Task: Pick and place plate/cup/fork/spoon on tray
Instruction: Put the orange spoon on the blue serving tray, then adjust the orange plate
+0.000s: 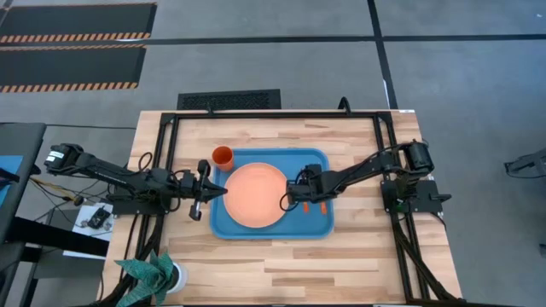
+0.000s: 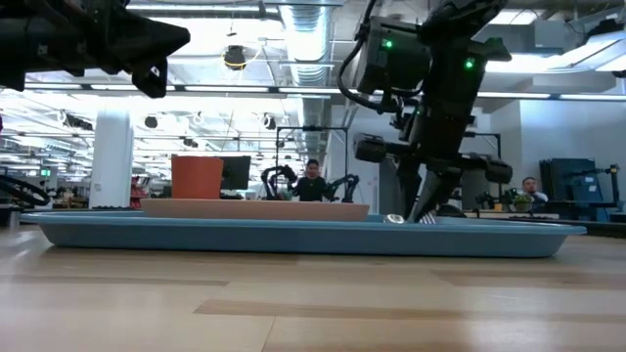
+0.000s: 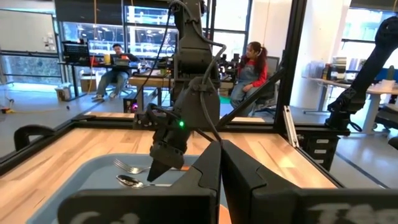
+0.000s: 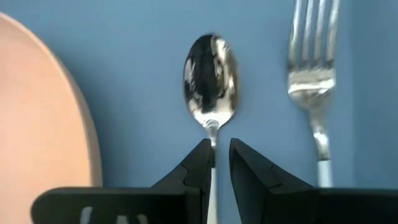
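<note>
Dark right claw (image 4: 216,163) straddles the silver-bowled spoon (image 4: 210,81) at its neck on the bright blue plastic tray (image 4: 143,68), frame centre (tined fork (image 4: 313,74) beside); left claw (image 1: 207,188) hovers nearly closed, empty.

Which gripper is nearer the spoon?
Right. The right gripper straddles the spoon handle on the tray; the left gripper hovers beyond the plate.

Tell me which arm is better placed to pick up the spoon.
Right: its gripper straddles the orange-handled silver spoon on the blue plastic tray. The left gripper waits high over the tray's left edge.
</note>
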Robot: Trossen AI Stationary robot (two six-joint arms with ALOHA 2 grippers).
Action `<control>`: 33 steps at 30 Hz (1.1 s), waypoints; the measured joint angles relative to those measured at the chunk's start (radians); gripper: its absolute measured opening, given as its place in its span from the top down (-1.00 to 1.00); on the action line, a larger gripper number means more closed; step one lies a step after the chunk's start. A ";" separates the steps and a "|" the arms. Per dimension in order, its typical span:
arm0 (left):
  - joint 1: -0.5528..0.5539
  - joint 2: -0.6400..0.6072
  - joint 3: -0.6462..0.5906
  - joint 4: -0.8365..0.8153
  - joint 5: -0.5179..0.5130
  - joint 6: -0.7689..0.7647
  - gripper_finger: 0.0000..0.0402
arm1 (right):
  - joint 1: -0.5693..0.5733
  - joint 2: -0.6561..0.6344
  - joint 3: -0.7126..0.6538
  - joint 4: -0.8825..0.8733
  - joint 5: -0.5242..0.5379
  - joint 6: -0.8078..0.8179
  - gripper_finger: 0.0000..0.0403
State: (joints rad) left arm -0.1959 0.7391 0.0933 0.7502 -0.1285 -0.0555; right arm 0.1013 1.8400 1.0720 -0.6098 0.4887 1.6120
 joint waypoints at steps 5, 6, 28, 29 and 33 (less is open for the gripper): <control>0.000 0.000 0.000 -0.007 -0.010 0.000 1.00 | -0.001 0.000 0.041 -0.053 0.011 -0.037 0.59; 0.000 0.000 0.000 -0.006 -0.010 0.000 1.00 | -0.001 -0.001 0.051 -0.055 0.011 -0.051 0.59; 0.000 0.000 0.000 -0.002 -0.011 0.000 1.00 | -0.032 0.164 0.263 0.156 -0.104 -0.542 0.93; 0.000 0.000 0.000 -0.002 -0.011 0.000 1.00 | -0.032 0.163 0.264 0.145 -0.108 -0.535 0.91; 0.000 0.000 0.000 -0.003 -0.013 0.000 1.00 | -0.032 0.162 0.264 0.104 -0.114 -0.499 0.90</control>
State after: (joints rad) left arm -0.1957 0.7395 0.0937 0.7476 -0.1412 -0.0551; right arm 0.0689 2.0020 1.3365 -0.5059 0.3750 1.1128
